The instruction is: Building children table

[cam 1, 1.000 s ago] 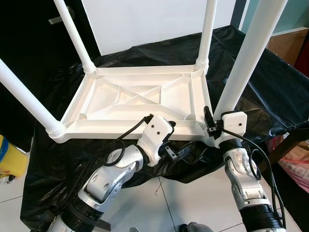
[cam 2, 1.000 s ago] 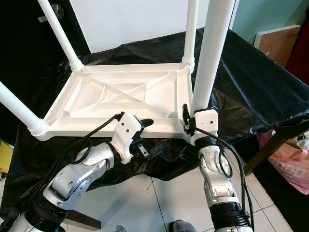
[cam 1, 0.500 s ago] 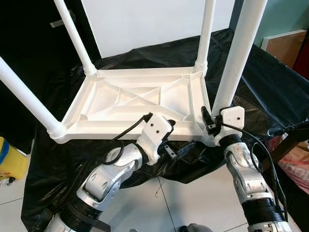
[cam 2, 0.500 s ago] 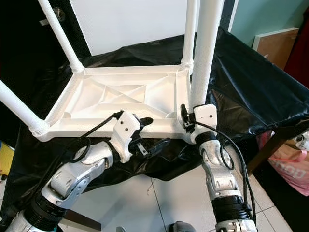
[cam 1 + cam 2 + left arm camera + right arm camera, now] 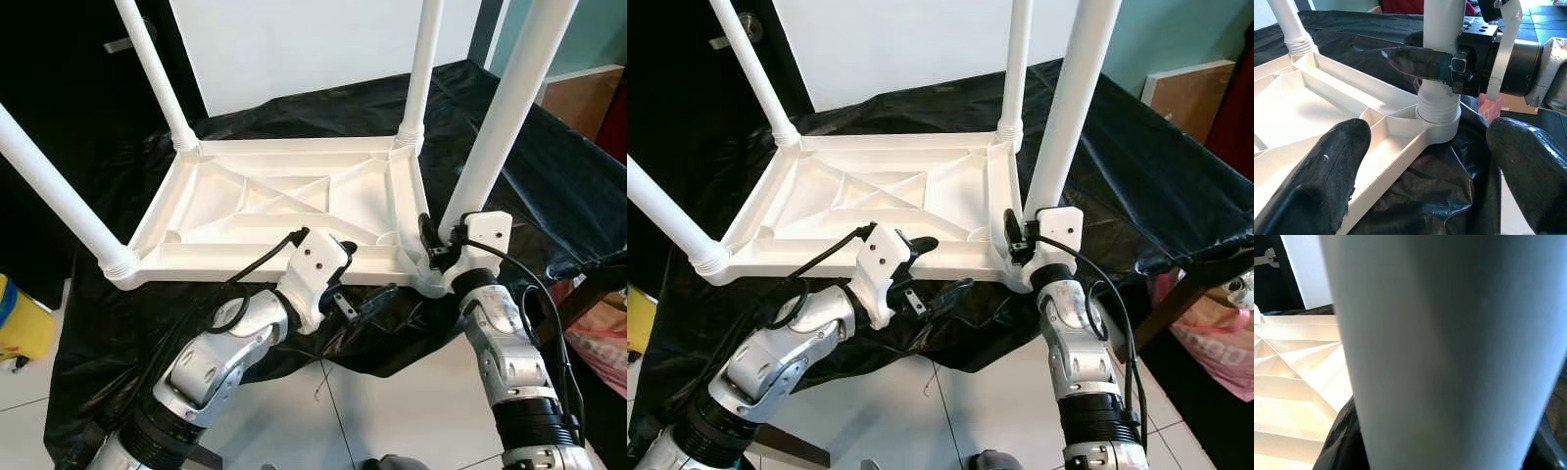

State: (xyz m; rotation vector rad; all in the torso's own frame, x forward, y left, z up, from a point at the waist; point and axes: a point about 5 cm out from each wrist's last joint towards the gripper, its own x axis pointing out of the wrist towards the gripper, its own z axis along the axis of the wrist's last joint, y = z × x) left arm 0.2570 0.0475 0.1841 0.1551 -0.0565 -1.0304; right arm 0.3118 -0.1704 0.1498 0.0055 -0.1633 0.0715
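A white children's table top (image 5: 284, 201) lies upside down on a black sheet. Three white legs stand screwed into its corners: far left (image 5: 157, 73), far right (image 5: 421, 69) and near left (image 5: 59, 191). My right gripper (image 5: 436, 250) is shut on the fourth leg (image 5: 500, 127) just above the near right corner. The left wrist view shows a black finger (image 5: 1420, 63) clamped across that leg above its threaded socket (image 5: 1437, 115). The same leg (image 5: 1449, 342) stands close before the right wrist camera. My left gripper (image 5: 362, 274) is open at the table's near edge, holding nothing.
The black sheet (image 5: 294, 108) covers a larger work table and hangs over its front. A yellow object (image 5: 12, 323) sits on the tiled floor at the left. At the right are a pink bag (image 5: 607, 338), a dark table leg (image 5: 588, 289) and a brown board (image 5: 588, 98).
The near right leg, in my right gripper, swayed left and has come back leaning right. The camera shifted slightly. My left gripper stays where it was.
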